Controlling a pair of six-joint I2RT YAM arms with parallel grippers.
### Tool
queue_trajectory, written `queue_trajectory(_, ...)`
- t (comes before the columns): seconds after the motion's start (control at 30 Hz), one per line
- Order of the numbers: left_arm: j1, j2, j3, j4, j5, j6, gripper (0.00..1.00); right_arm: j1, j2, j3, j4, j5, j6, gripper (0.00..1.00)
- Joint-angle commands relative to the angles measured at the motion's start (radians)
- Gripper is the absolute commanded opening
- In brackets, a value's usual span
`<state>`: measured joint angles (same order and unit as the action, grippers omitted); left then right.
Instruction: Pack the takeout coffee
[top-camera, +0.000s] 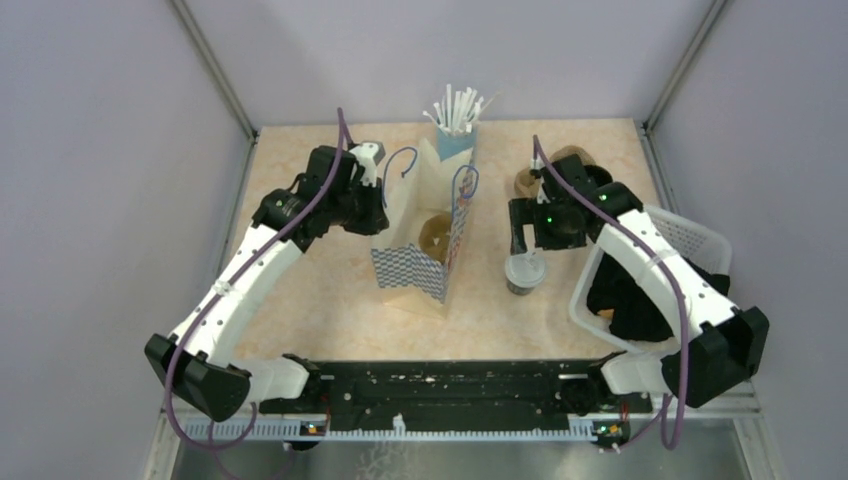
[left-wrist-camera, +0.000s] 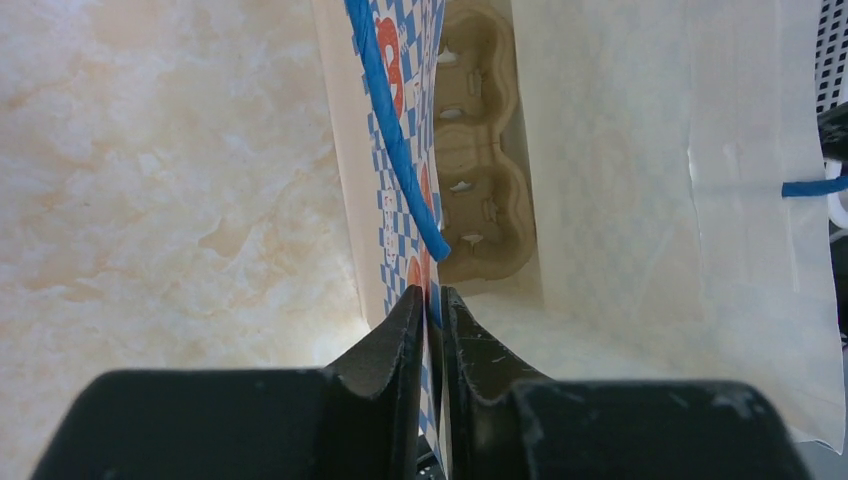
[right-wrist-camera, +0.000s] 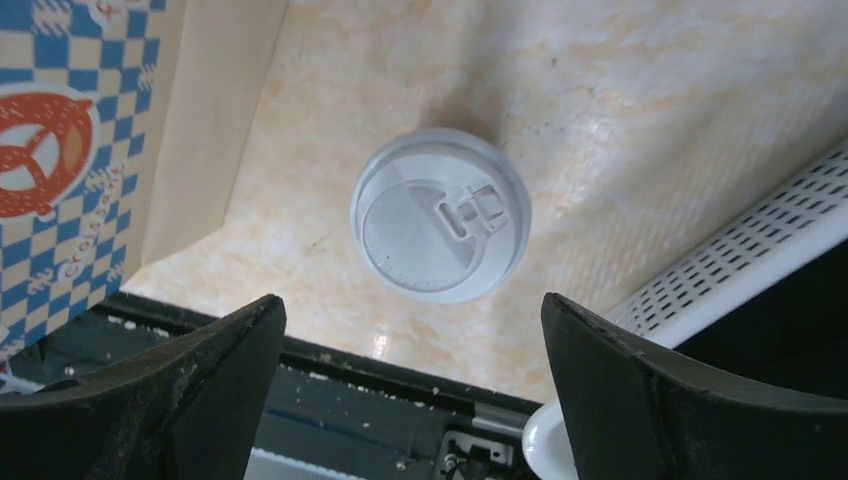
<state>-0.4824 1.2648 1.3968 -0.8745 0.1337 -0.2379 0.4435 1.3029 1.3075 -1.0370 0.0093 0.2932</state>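
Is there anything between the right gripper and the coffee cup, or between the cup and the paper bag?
Nothing visible. The open right gripper hangs directly above the lidded coffee cup, and only bare table separates the cup from the paper bag. The left gripper pinches the bag's wall.

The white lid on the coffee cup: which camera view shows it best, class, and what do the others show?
Right wrist view: the white lid fills the centre, seen from above, sip tab clear, beneath the open right gripper. Top external shows it small, under that gripper. Left wrist misses it.
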Motion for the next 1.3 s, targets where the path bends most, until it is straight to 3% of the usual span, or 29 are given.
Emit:
queue_trajectory(0.0,0.001,-0.045,-0.024,0.013,-0.001,-0.050,0.18,-0.001,0.013,-0.057,0.073,-0.129,-0.037,0.99)
queue_trajectory(0.3,0.000,-0.055,-0.045,0.029,0.021,-0.089,0.18,0.069,0.076,-0.087,0.083,0.030,-0.060,0.92)
queue_trajectory(0.43,0.001,-0.056,-0.045,0.029,0.025,-0.087,0.19,0.069,0.076,-0.112,0.090,0.045,-0.062,0.87)
queue_trajectory(0.77,0.001,-0.048,-0.051,0.039,0.042,-0.088,0.19,0.068,0.072,-0.151,0.123,0.056,-0.063,0.90)
queue_trajectory(1.03,0.001,-0.047,-0.054,0.037,0.045,-0.084,0.19,0.068,0.081,-0.146,0.138,0.068,-0.062,0.84)
queue_trajectory(1.27,0.001,-0.039,-0.055,0.045,0.055,-0.078,0.19,0.070,0.093,-0.147,0.138,0.062,-0.062,0.84)
